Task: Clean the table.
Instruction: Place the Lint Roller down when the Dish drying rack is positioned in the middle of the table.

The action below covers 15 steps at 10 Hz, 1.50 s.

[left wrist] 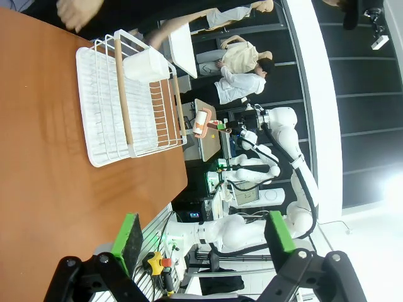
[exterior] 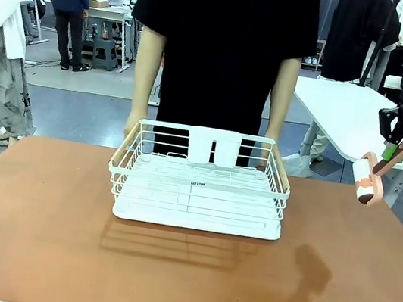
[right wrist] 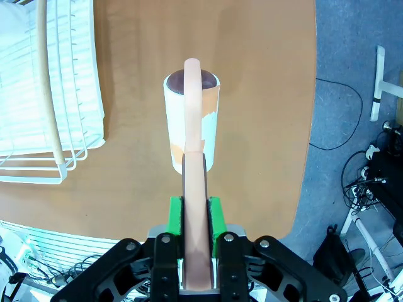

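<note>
1. Brown worktop (exterior: 35, 232) fills the near side, with a white wire rack (exterior: 199, 189) in its middle.
2. Right end effector (exterior: 401, 148) squeezes a pink lint roller (exterior: 368, 180) above the right edge.
3. Left end effector (left wrist: 201, 236) gapes wide, holding nothing.

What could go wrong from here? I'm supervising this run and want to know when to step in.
The right tool holds the lint roller by its thin handle alone, so pressing it onto the table might twist it in the grip. The white wire rack sits mid-table, so a wide sweep could knock it. The person's hands are at the rack's far corners, possibly in a sweep's path.
</note>
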Each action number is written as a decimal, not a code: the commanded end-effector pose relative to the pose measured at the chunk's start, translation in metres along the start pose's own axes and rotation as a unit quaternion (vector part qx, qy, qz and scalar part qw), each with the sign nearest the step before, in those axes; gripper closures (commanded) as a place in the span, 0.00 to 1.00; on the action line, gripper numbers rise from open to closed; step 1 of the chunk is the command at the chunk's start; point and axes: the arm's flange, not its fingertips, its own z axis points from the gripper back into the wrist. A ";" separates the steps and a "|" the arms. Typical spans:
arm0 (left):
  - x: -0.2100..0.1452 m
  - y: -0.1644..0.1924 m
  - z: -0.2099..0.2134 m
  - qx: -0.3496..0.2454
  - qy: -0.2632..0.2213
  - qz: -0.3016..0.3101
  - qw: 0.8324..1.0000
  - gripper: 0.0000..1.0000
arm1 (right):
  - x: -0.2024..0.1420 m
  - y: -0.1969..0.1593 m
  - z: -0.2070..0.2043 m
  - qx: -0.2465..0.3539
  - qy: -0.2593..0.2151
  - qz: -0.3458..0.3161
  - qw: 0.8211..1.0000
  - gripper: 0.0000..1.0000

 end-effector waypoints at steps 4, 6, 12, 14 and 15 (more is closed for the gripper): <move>-0.001 -0.001 0.003 0.001 -0.001 -0.001 1.000 0.00 | -0.002 0.000 0.001 -0.004 0.001 -0.003 1.000 0.79; -0.001 -0.001 0.003 0.001 -0.001 -0.001 1.000 0.00 | -0.002 0.000 0.001 -0.004 0.001 -0.003 1.000 0.79; -0.001 -0.001 0.003 0.001 -0.001 -0.001 1.000 0.00 | 0.000 0.015 -0.007 0.122 -0.068 -0.416 0.899 0.79; -0.001 -0.001 0.003 0.001 -0.001 -0.001 1.000 0.00 | 0.010 0.008 -0.017 0.153 -0.066 -0.530 0.831 0.79; -0.001 -0.001 0.003 0.001 -0.001 -0.001 1.000 0.00 | 0.014 0.004 -0.026 0.175 -0.091 -0.565 0.801 0.79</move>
